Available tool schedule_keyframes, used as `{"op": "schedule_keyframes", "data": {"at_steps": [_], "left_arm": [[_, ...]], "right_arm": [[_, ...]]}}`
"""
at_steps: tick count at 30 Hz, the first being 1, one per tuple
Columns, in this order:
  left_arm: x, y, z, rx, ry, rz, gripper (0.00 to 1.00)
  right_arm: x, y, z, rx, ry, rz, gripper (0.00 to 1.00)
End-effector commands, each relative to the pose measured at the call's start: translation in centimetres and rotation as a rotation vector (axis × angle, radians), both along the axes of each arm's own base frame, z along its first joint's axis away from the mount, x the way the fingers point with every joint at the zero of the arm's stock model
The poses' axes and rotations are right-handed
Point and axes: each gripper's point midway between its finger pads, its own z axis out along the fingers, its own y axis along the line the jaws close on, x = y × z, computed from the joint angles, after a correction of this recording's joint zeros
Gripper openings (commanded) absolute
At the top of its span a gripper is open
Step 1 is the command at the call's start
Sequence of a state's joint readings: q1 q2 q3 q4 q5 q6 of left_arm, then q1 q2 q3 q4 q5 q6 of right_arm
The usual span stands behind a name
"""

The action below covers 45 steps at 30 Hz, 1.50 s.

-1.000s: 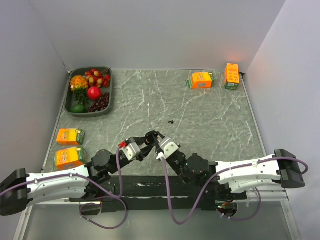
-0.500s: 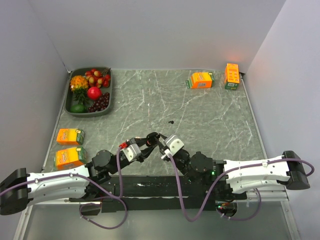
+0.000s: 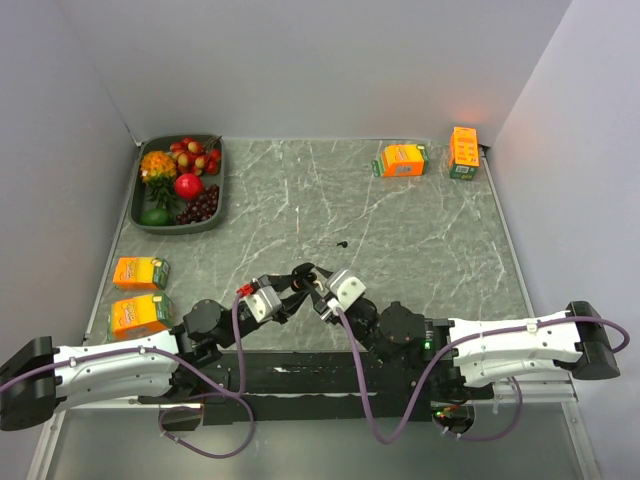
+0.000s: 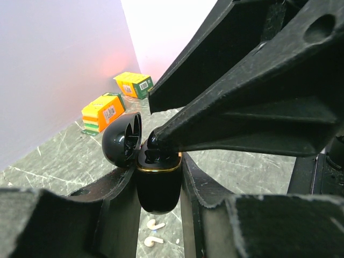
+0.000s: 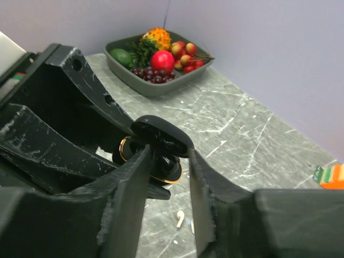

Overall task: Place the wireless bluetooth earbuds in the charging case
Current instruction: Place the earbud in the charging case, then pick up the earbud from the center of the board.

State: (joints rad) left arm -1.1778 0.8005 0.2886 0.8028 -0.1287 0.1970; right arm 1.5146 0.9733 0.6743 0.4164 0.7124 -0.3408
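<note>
One charging case sits clenched in the left pincer; right pincer parted over it

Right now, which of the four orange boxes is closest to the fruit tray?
The left box just in front of the tray; its neighbour lies farther off, the other two far right.

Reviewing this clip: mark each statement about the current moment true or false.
1. The glossy black charging case with a gold rim is clamped in the left gripper. True.
2. The case's lid is shut. False: the lid stands hinged open.
3. Small white earbuds lie on the grey marbled table below the case. True.
4. The grey tray of fruit sits at the table's far right corner. False: it is at the far left corner.
5. The right gripper is parked away from the case. False: its fingers straddle the case.
</note>
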Motion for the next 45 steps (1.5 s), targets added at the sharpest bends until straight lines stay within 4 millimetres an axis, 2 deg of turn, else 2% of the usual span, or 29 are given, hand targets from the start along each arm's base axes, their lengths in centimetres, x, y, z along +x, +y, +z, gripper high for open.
{"op": "schedule_keyframes", "data": {"at_steps": [1, 7, 9, 10, 12, 16, 19, 23, 24, 26, 27, 29, 30, 31, 33, 35, 36, 38, 39, 40, 41, 44, 45], "left_arm": [[-0.4, 0.7, 4.9, -0.151, -0.059, -0.006, 0.01], [-0.4, 0.7, 4.6, -0.147, -0.055, -0.007, 0.01], [-0.4, 0.6, 4.5, -0.144, -0.050, -0.007, 0.01], [-0.4, 0.7, 4.5, -0.145, -0.052, -0.006, 0.01], [-0.3, 0.7, 4.4, -0.144, -0.050, -0.004, 0.01], [-0.3, 0.7, 4.2, -0.143, -0.045, -0.003, 0.01], [-0.3, 0.7, 4.0, -0.142, -0.040, -0.002, 0.01], [-0.3, 0.7, 4.0, -0.147, -0.035, -0.003, 0.01], [-0.3, 0.7, 3.8, -0.145, -0.034, -0.004, 0.01], [-0.3, 0.7, 3.7, -0.144, -0.029, -0.006, 0.01], [-0.3, 0.7, 3.6, -0.140, -0.027, -0.004, 0.01], [-0.5, 0.9, 3.8, -0.145, -0.024, -0.009, 0.01], [-0.5, 0.9, 3.6, -0.141, -0.019, -0.010, 0.01], [-0.7, 1.1, 3.7, -0.148, -0.017, -0.015, 0.01], [-0.8, 1.3, 3.7, -0.149, -0.009, -0.022, 0.01], [-1.0, 1.7, 3.4, -0.154, 0.007, -0.023, 0.01], [-1.1, 1.9, 3.4, -0.160, 0.013, -0.024, 0.01], [-1.2, 2.3, 3.1, -0.165, 0.028, -0.025, 0.01], [-1.3, 2.4, 3.0, -0.166, 0.032, -0.023, 0.01], [-1.4, 2.7, 2.9, -0.170, 0.039, -0.024, 0.01], [-1.4, 2.8, 2.7, -0.168, 0.045, -0.024, 0.01], [-1.6, 3.2, 2.4, -0.157, 0.053, -0.025, 0.01], [-1.6, 3.3, 2.3, -0.156, 0.057, -0.021, 0.01]], "right_arm": [[-0.8, 0.6, 1.1, 0.018, 0.013, 0.048, 0.46], [-0.6, 0.0, 2.4, 0.058, 0.007, 0.026, 0.53], [-0.5, -0.4, 3.3, 0.082, 0.008, 0.017, 0.56], [-0.4, -0.8, 4.0, 0.106, 0.011, 0.012, 0.62], [-0.4, -1.3, 5.4, 0.148, 0.009, 0.004, 0.66], [0.0, -3.1, 8.0, 0.233, 0.001, -0.026, 0.77], [0.4, -4.8, 9.8, 0.304, 0.005, -0.059, 0.81], [1.9, -6.8, 10.2, 0.361, 0.044, -0.124, 0.82], [3.0, -7.4, 9.9, 0.391, 0.079, -0.165, 0.82], [4.7, -8.2, 8.0, 0.346, 0.156, -0.235, 0.82], [6.6, -8.7, 6.5, 0.377, 0.251, -0.290, 0.80], [8.3, -9.6, 3.3, 0.280, 0.362, -0.357, 0.79], [8.9, -8.4, 1.2, 0.264, 0.460, -0.340, 0.78], [10.5, -9.4, 0.2, 0.255, 0.504, -0.384, 0.78], [11.5, -8.8, -4.3, 0.167, 0.640, -0.408, 0.77], [12.1, -8.3, -6.7, 0.139, 0.706, -0.386, 0.77], [12.5, -7.9, -8.8, 0.115, 0.757, -0.400, 0.77], [13.5, -8.0, -10.7, 0.110, 0.819, -0.413, 0.77], [14.0, -7.9, -13.1, 0.095, 0.897, -0.449, 0.77], [13.9, -7.4, -14.4, 0.097, 0.974, -0.428, 0.76], [15.0, -8.3, -16.5, 0.100, 1.037, -0.474, 0.74], [16.0, -8.1, -18.4, 0.136, 1.106, -0.515, 0.71], [16.4, -7.9, -18.2, 0.152, 1.121, -0.535, 0.70]]}}
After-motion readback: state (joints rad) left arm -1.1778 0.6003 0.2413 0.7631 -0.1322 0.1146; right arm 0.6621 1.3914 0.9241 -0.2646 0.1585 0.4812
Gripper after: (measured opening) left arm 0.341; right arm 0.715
